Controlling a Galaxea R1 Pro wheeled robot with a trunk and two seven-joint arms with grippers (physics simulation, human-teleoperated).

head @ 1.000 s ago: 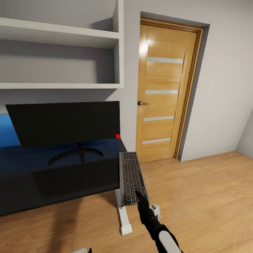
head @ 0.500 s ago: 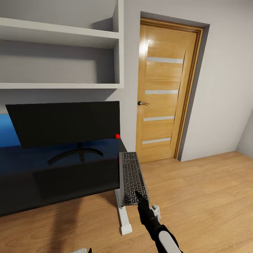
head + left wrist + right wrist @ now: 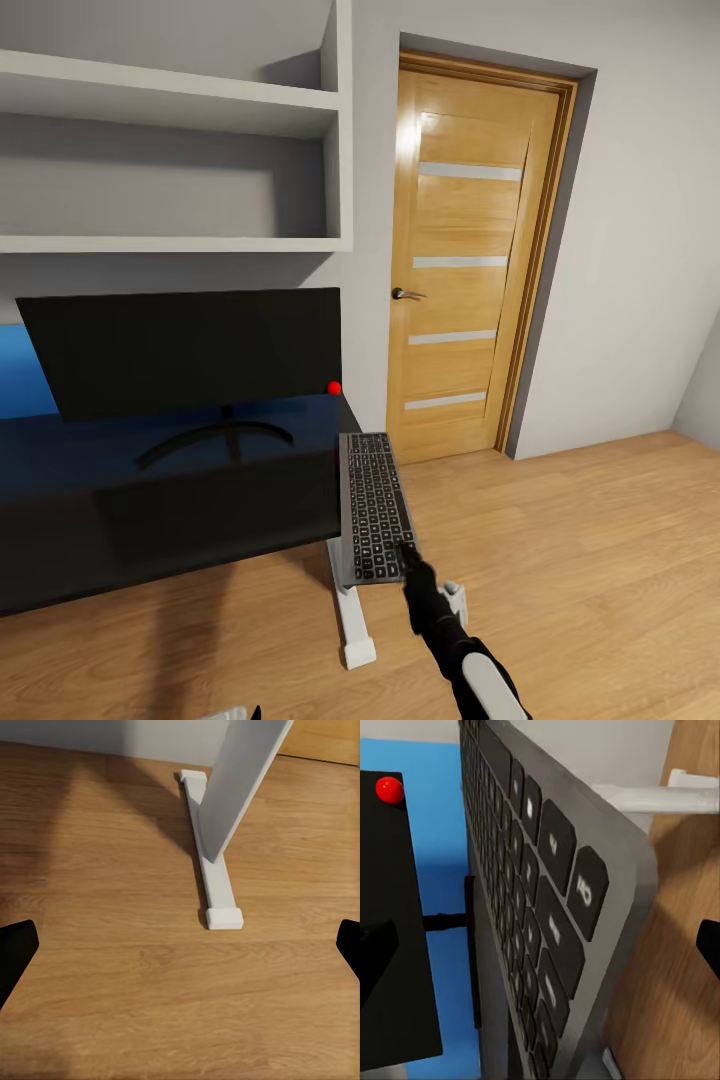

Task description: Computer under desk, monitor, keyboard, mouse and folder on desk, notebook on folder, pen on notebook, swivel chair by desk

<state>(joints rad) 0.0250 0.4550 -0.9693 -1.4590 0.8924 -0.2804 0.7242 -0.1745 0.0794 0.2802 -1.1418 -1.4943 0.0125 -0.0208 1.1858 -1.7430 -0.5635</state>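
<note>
The black monitor (image 3: 180,350) stands on the glossy black desk (image 3: 150,520). The slim black keyboard (image 3: 375,500) lies lengthwise at the desk's right end, and most of it seems to reach past the edge. My right gripper (image 3: 408,553) is at the keyboard's near end and is open. In the right wrist view the keyboard (image 3: 540,907) is very close between the spread fingertips of the right gripper (image 3: 540,945), with the monitor (image 3: 394,870) behind. My left gripper (image 3: 180,952) is open and low over the wooden floor, by the desk's white leg (image 3: 225,810).
A wooden door (image 3: 470,260) is shut in the wall right of the desk. White wall shelves (image 3: 170,100) hang above the monitor. A small red ball (image 3: 334,387) shows at the monitor's lower right corner. The desk's white foot (image 3: 352,625) rests on the floor below the keyboard.
My right gripper has drawn back a little toward me and to the right, still at the keyboard's near end. The keyboard, monitor and view have not moved.
</note>
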